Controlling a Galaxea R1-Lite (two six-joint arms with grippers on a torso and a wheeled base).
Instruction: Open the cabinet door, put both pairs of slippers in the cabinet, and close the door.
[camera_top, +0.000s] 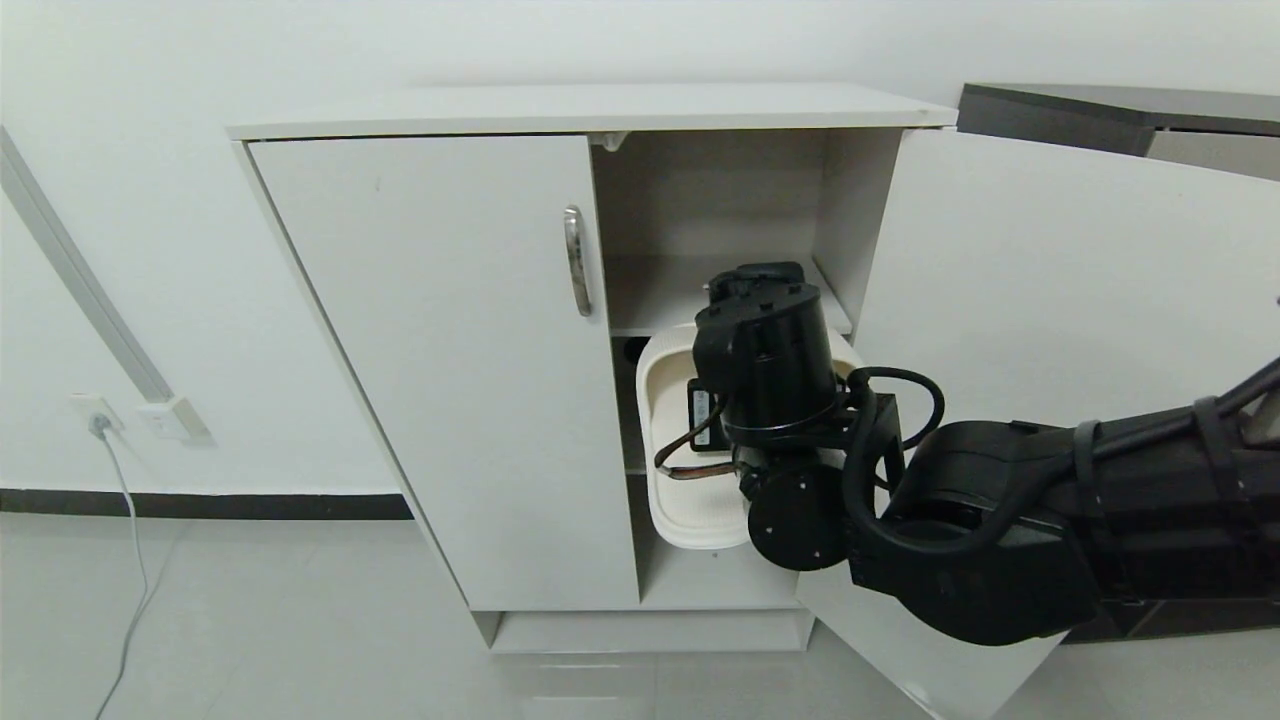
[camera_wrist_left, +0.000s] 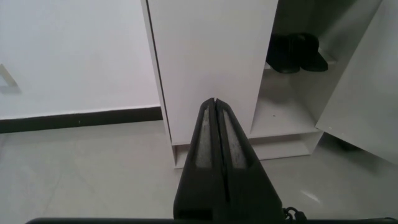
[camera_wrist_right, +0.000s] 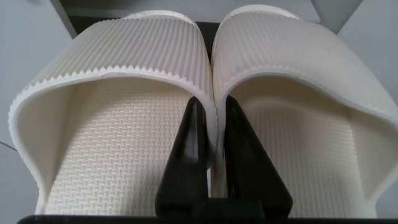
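Cabinet (camera_top: 600, 105): right door (camera_top: 1050, 280) stands wide open, left door (camera_top: 430, 380) shut. Opening step looks done.

Black slippers (camera_wrist_left: 295, 53): the pair lies side by side on an inner shelf in the open right half, above the cabinet floor. First pair counts as stowed.

White slippers (camera_top: 675, 440): second pair, carried at the mouth of the open right half, just under the front edge of the upper shelf (camera_top: 660, 295). Whether they touch any shelf I cannot tell. Judged as mid-placement, not set down.

Right gripper (camera_wrist_right: 210, 109): fingers nearly closed, pinching the two touching inner side walls of the white slippers (camera_wrist_right: 124, 124), one finger inside each slipper. The grip holds both slippers together.

Left gripper (camera_wrist_left: 215, 106): fingers pressed together, nothing between them, out in front of the shut left door, above the floor.

Left to do, by my reckoning: push the white pair fully inside, release and withdraw the right arm, then swing the right door closed.
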